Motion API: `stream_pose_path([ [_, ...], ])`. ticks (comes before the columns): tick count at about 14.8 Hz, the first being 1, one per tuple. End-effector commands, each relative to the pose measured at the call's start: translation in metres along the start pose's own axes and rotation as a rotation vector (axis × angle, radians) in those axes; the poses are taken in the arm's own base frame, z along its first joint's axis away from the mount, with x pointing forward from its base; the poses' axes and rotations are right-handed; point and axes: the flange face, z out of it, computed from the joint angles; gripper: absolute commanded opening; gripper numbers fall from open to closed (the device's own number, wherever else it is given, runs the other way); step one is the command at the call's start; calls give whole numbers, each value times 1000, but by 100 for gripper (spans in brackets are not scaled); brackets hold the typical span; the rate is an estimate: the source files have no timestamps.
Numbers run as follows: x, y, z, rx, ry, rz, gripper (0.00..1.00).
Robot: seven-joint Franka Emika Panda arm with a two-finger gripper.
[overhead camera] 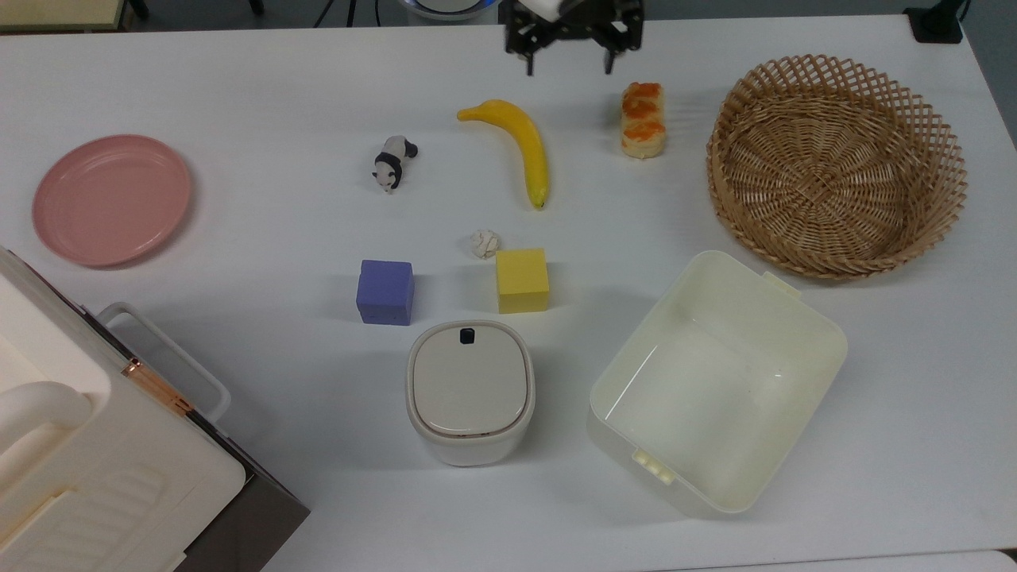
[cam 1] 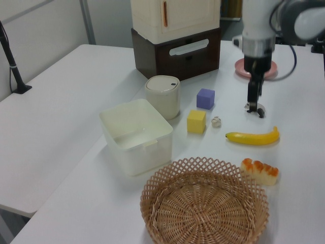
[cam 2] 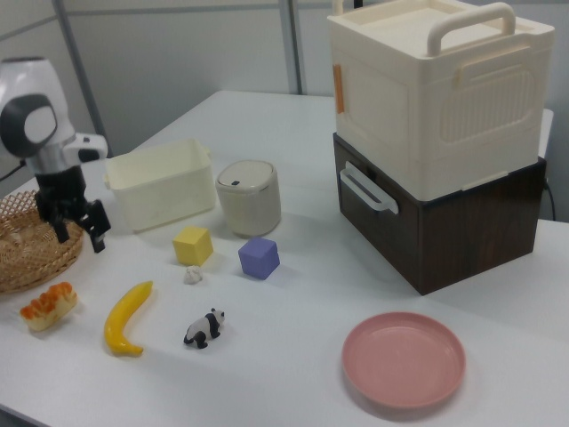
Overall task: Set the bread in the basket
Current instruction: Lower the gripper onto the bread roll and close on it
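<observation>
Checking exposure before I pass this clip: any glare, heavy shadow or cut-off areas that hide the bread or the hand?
Top view: even light, soft shadows; the bread is clear, while the hand is cropped at the upper edge. Left view: the bread is well lit, with mild reflection inside the tub. Right view: the bread sits unshadowed near the edge.

Probably a robotics lab: white bench [overhead camera: 238,95] lying under toy props, grey partition walls [cam 2: 178,53] standing behind.
</observation>
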Motion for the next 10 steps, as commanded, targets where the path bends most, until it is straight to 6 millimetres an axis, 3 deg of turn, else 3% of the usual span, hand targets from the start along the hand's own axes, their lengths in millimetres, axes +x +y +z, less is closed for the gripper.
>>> stream_pose_path([
  [1, -5, -21, 31, 58, -10, 21, 100],
  [4, -11, -39, 56, 98, -18, 22, 100],
  [6, -13, -64, 93, 110, -8, 40, 100],
  [10, -16, -89, 123, 118, -6, 43, 100],
])
